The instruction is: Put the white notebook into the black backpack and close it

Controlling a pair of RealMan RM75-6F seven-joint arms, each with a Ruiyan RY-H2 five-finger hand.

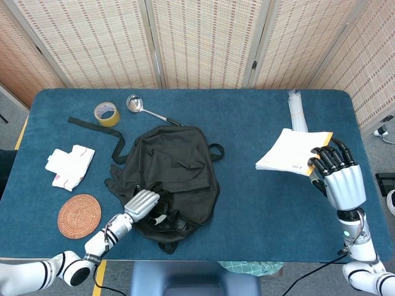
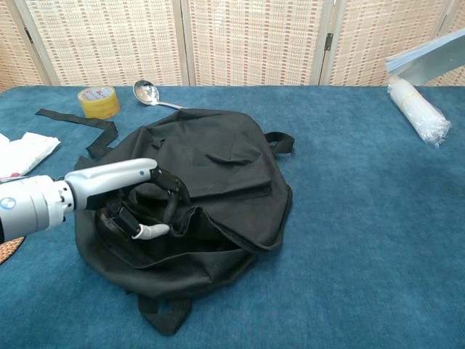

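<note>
Left hand: the left hand (image 2: pixel 127 196) is curled into the near edge of the black backpack (image 1: pixel 176 166), fingers hooked on the fabric by the opening.
Right hand: the white notebook (image 1: pixel 290 150) is held aloft at the table's right side by the right hand (image 1: pixel 336 172), fingers clamped over its near edge.
Key relation: the backpack lies well apart to the left of the notebook; the opening is seen facing the robot, so the notebook is judged to need carrying leftward.
</note>
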